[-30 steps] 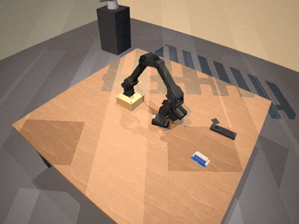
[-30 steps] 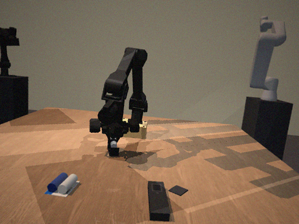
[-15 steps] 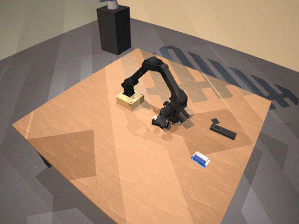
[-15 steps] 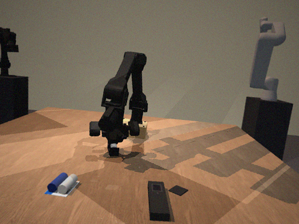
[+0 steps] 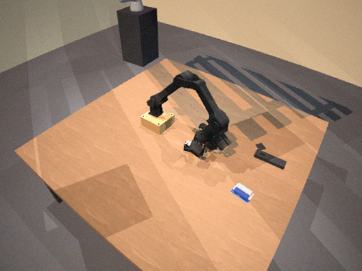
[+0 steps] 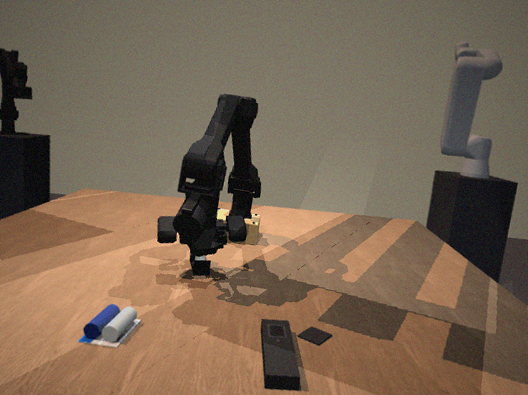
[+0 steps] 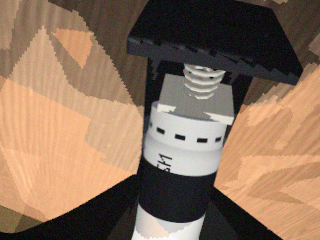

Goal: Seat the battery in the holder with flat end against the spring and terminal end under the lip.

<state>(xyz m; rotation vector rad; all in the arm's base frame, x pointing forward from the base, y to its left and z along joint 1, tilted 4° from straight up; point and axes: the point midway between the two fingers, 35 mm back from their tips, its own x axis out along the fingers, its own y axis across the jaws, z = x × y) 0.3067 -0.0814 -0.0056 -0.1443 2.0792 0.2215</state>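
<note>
Black six-joint arm [image 5: 201, 92] arched high from its base, elbow uppermost, forearm dropping steeply, wrist bent low over the table, gripper [image 6: 199, 264] pointing downward, fingers clamped narrowly on the battery [image 7: 176, 160]
</note>
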